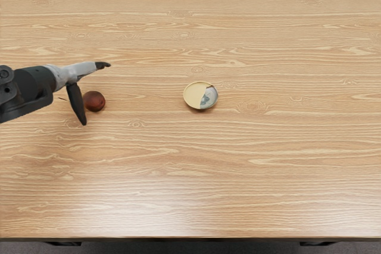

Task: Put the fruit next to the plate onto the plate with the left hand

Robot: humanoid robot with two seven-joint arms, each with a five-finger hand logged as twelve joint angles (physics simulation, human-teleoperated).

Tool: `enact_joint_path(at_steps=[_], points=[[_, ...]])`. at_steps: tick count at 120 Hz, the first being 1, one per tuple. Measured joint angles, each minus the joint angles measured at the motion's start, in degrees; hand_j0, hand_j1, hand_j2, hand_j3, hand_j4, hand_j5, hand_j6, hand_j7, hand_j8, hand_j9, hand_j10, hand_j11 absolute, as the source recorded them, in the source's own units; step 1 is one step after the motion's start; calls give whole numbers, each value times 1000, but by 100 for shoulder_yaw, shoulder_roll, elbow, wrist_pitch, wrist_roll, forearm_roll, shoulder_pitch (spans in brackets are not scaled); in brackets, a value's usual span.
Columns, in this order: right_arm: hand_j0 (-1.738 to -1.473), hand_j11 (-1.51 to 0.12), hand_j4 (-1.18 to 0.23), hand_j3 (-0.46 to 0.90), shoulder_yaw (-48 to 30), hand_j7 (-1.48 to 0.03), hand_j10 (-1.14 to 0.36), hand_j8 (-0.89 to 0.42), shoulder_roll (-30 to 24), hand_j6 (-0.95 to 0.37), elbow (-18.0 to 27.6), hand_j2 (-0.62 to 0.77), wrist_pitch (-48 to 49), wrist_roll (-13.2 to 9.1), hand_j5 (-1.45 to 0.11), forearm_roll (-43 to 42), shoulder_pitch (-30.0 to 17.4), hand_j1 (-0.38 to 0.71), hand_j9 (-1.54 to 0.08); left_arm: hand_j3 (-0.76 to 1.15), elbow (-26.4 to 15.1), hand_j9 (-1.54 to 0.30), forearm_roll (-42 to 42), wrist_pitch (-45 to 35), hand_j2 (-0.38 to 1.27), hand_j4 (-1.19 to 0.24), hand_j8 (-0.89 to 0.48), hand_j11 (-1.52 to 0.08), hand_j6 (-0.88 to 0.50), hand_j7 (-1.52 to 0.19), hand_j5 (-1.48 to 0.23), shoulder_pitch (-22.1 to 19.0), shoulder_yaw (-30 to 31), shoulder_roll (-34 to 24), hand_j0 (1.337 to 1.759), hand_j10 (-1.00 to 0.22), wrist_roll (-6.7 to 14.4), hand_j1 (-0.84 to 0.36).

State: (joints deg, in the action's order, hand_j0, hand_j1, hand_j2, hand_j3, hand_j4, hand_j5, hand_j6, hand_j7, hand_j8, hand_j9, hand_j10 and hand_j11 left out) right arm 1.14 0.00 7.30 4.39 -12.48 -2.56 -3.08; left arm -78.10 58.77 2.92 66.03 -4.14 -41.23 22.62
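Observation:
A small dark red fruit (pixel 94 100) lies on the wooden table (pixel 238 171) at the left. A small round plate (pixel 200 95), tan with a grey patch, sits near the middle, well to the fruit's right. My left hand (pixel 89 90) comes in from the left edge and hovers at the fruit. Its fingers are spread: one points right above the fruit, another hangs down just left of it. Nothing is held.

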Motion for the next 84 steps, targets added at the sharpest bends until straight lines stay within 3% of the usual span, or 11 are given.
enact_joint_path(at_steps=[34, 84], points=[[-1658, 0, 0, 0, 0, 0, 0, 0, 0, 0, 0, 0, 0, 0, 0, 1, 0, -349, 0, 0, -187, -75, 372, -15, 14, -62, -63, -74, -63, -75, -75, -90, 2, 1, 1658, -61, 122, 282], [-1658, 0, 0, 0, 0, 0, 0, 0, 0, 0, 0, 0, 0, 0, 0, 1, 0, -349, 0, 0, -239, -279, 990, -280, 46, -220, -221, -279, -221, -279, -279, -248, 9, 133, 1658, -219, 471, 94]])
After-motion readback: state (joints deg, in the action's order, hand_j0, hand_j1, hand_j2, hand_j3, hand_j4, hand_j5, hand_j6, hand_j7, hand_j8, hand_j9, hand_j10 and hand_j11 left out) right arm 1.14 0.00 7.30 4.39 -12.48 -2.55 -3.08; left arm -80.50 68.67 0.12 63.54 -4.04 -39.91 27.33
